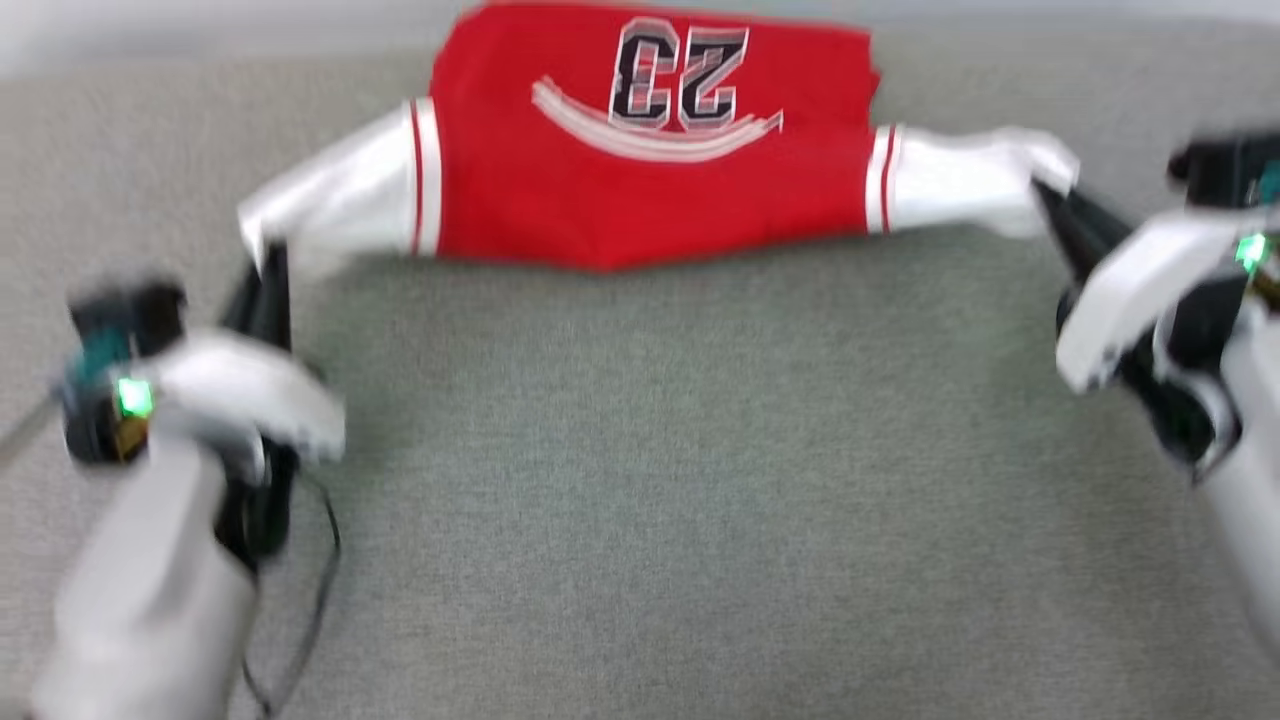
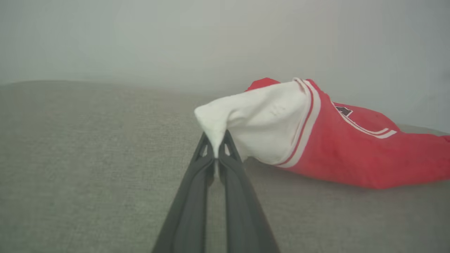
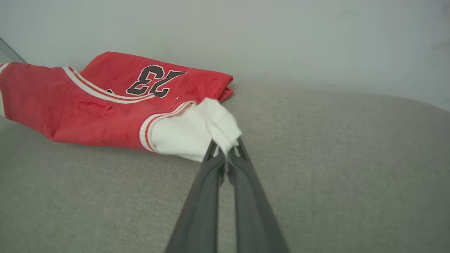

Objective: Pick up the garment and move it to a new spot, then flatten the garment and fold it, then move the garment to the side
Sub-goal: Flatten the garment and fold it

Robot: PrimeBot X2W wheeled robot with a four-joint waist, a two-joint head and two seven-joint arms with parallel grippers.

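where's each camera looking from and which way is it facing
Head view: on the head, looking forward and down at the garment on the grey surface; both forearms, left gripper and right gripper show.
Left wrist view: on the left wrist, along its shut fingers at the white sleeve they pinch.
Right wrist view: on the right wrist, along its shut fingers at the other sleeve.
Shared: all three show the garment's red body.

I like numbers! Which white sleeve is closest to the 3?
The sleeve pinched by the left pincer; the 2 sits toward the other sleeve.
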